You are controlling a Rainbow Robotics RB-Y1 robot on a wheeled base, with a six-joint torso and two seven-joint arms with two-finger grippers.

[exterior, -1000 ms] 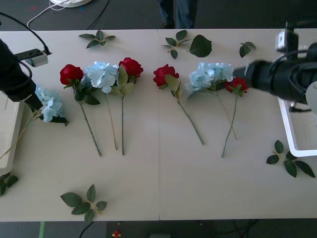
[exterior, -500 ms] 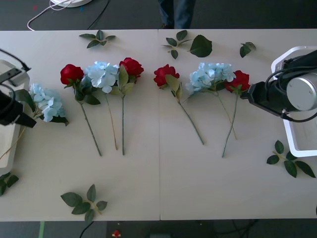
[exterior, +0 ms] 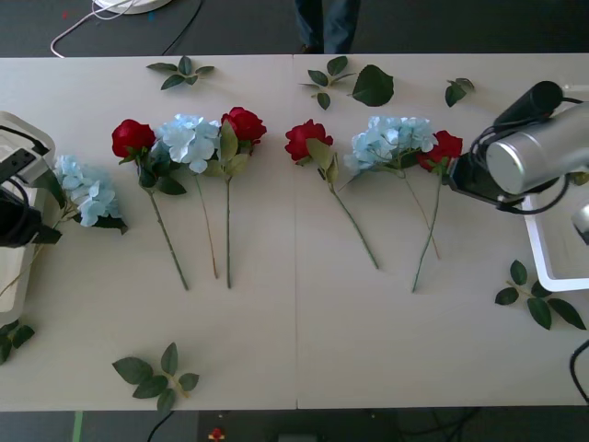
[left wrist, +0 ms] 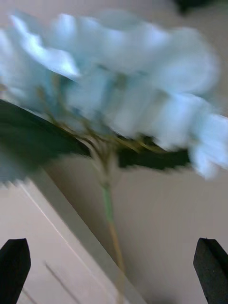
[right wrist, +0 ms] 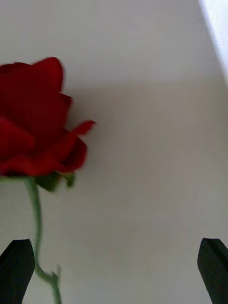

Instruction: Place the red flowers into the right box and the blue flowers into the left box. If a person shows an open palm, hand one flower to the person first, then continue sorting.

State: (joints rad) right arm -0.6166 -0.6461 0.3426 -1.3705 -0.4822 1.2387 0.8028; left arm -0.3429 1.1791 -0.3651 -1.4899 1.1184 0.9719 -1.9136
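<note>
Withdrawn to the table's (exterior: 294,350) edges, both tools, left (exterior: 41,230) and right (exterior: 456,175), hang spread.

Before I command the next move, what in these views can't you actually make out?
- Front view: right gripper's fingertips sit behind its own silver wrist beside the rightmost red rose.
- Front view: right box and left box are cut off by the edges, so their contents are unknown.
- Left wrist view: blue flower is blurred; whether its stem rests on the box is unclear.
</note>
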